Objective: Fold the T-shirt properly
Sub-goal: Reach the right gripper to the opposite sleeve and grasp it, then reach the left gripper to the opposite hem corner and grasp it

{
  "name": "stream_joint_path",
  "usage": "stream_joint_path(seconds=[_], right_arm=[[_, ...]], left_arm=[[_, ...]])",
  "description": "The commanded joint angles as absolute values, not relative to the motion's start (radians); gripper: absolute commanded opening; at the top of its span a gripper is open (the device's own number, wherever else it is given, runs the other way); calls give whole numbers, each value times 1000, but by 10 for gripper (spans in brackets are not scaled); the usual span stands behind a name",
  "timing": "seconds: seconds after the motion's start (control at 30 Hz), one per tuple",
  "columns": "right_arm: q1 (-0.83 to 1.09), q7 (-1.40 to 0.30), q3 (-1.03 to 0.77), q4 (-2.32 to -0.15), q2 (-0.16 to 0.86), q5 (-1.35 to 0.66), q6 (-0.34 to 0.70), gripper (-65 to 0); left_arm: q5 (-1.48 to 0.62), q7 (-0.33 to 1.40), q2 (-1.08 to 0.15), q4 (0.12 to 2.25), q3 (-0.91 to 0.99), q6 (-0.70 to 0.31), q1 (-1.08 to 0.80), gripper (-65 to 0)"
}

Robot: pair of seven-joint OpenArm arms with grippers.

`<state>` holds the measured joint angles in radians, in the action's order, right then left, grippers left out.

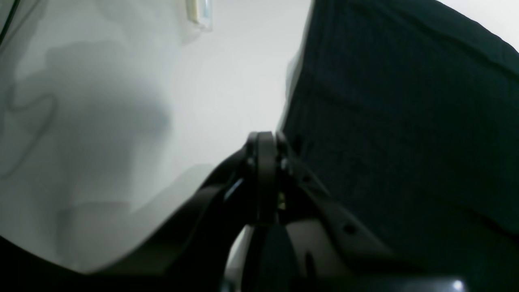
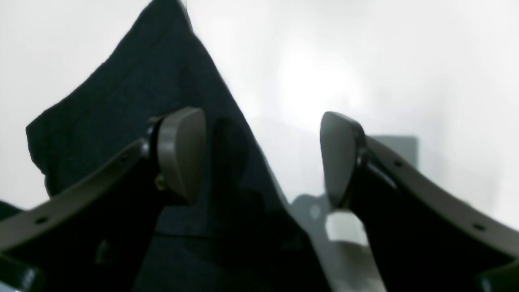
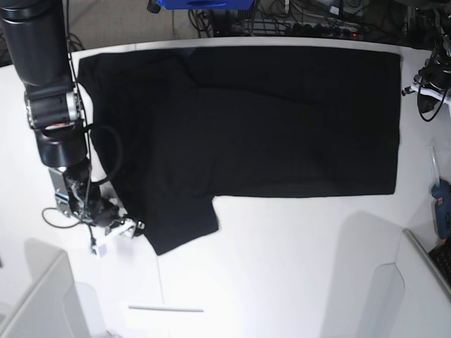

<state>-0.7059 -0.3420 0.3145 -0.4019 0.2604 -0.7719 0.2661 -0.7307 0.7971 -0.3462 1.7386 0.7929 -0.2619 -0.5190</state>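
Your right gripper (image 2: 259, 156) stands wide open, holding nothing, astride the sleeve edge of the T-shirt (image 3: 282, 120) lying flat on the white table (image 3: 296, 267); slide both pads around that hem before closing.
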Motion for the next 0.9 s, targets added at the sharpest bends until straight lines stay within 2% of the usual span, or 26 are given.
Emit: stream_joint_path(seconds=[0.0,0.23,0.33,0.57,0.67,0.87], right_arm=[[-745,-334,314,-415,257,-780,275,-236],[-745,-346,348,-415,217,-779,275,-239],[-745,-340,418,-415,214,-780,275,-239],[-743,-305,430,-415,216,-782,272,-248],[-743,-303,432,-415,217,-780,272,-335],[-743,-289,432,-415,217,-780,272,-591]], left_arm=[[-737,776,-361,1750,803,-260,-524,-650],[-737,776,-361,1750,803,-260,-524,-650],[-737,776,-361,1750,803,-260,-524,-650],[-737,776,-361,1748,805,-260,-524,-650],[-737,776,-361,1748,805,-260,-522,-650],[-737,776,-363,1745,805,-259,-512,-650]])
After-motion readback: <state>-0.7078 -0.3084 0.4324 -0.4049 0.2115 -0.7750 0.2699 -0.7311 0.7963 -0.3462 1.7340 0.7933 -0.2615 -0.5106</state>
